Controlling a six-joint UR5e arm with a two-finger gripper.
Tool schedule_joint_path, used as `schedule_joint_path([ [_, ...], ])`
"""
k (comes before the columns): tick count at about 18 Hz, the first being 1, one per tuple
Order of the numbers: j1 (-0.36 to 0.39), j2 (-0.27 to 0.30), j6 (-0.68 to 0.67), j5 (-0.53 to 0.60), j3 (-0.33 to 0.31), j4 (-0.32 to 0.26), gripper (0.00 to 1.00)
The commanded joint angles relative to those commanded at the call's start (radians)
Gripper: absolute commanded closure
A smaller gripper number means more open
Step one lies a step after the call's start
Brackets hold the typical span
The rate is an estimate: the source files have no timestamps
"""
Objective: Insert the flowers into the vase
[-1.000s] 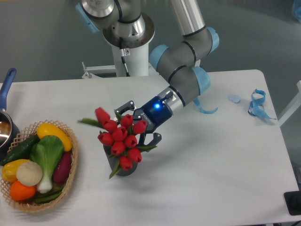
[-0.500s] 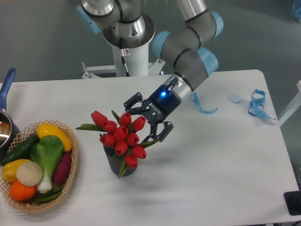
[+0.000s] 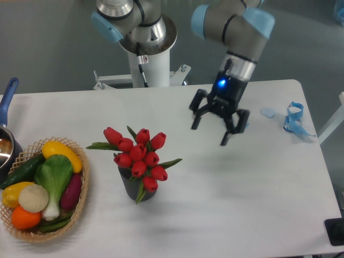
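Pulled up and away to the right since a second ago, when it was already open beside the tulip stems, the tool (image 3: 217,124) now hangs above the white table (image 3: 258,188), well apart from the bouquet, its two dark fingers (image 3: 196,114) spread wide and holding nothing. A blue light glows on the wrist just above the fingers.

Released, the flowers (image 3: 138,155) stand on their own in the vase (image 3: 132,186): a cluster of red tulip buds with green leaves fanning out to the left and right, the bunch spilling wider than the vase's mouth and hiding most of its rim. One bud droops down over the front of the dark grey vase, which sits upright on the table left of centre, in the same place as in the earlier frames. The bouquet has settled a little more upright than when the fingers were around it.

At the far left, a woven basket (image 3: 80,201) holds vegetables, among them a yellow pepper (image 3: 62,153), a green leafy head (image 3: 52,177), a cucumber (image 3: 21,171), an orange fruit (image 3: 24,217) and a purple piece (image 3: 71,192). Behind the basket, a pot with a blue handle (image 3: 7,97) shows at the frame's edge. Blue ribbon scraps (image 3: 293,119) lie near the table's right corner, beside a small pale blue disc (image 3: 267,112). The arm's white base (image 3: 148,64) rises behind the table.
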Motion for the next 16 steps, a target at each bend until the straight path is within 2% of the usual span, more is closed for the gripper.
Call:
schedule_joint_path([
  [2, 0.005, 0.011, 0.002, 0.094, 0.046, -0.046, 0.0],
  [4, 0.002, 0.028, 0.037, 0.183, 0.112, -0.162, 0.0],
  [6, 0.011, 0.026, 0.159, 0.24, 0.182, -0.309, 0.0],
  [9, 0.066, 0.029, 0.268, 0.258, 0.239, -0.443, 0.0],
  [11, 0.095, 0.037, 0.365, 0.26, 0.252, -0.509, 0.0],
  [12, 0.133, 0.049, 0.435, 0.261, 0.246, -0.535, 0.0],
  [14, 0.204, 0.055, 0.564, 0.26, 0.241, -0.574, 0.0],
  [16, 0.222, 0.055, 0.61, 0.26, 0.25, -0.594, 0.0],
])
